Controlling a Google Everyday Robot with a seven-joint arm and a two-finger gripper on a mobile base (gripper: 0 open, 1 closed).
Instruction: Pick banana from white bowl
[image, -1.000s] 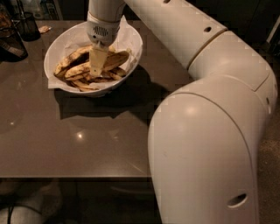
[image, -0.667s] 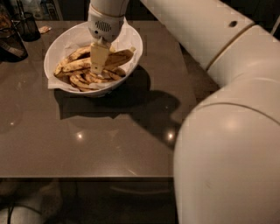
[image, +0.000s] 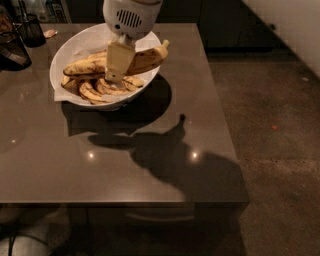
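Note:
The white bowl (image: 79, 41), wide and paper-lined, stands at the table's back. My gripper (image: 118, 65) hangs over the bowl's middle, shut on the large speckled banana (image: 148, 57). The banana lies roughly level in the grip, and its stem end pokes out past the bowl's right rim. It seems lifted slightly above the small curved bananas (image: 102, 90) left in the bowl. Its shadow falls on the table in front of the bowl. One pale finger (image: 119, 59) crosses the banana's middle; the other finger is hidden behind it.
A small dark cup (image: 31, 30) and another dark object (image: 12, 50) stand at the far left of the brown table (image: 150, 170). The table's right edge drops to a dark floor (image: 270, 125).
The large banana has come up out of the pile with the gripper and now juts over the bowl's right rim. The arm's big white links have mostly left the view.

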